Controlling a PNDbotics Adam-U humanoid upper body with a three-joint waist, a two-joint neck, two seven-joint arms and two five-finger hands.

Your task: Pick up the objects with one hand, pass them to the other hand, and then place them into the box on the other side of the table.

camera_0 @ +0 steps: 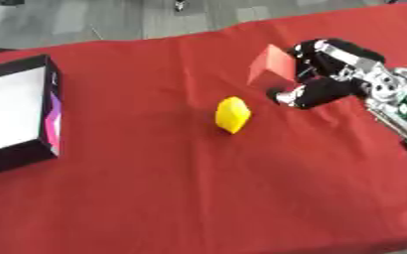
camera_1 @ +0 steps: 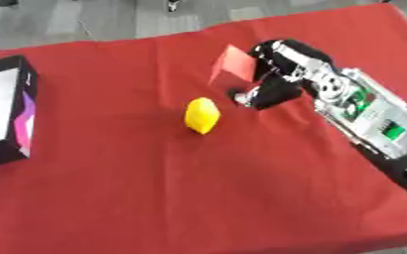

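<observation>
Right hand has its fingers curled round the red block, lifted at the table's right, so it's gotta travel left past the yellow block toward the box.

Box far left; faceted block centre; cube right.

Looks like a lab or demo space, not a home. My counter is draped in a plain red cloth, staged for a test. Behind it there's grey floor in large tiles or carpet squares, office/lab style. My right arm shows exposed boards and silver joints. Props are simple coloured blocks and a black box.
</observation>
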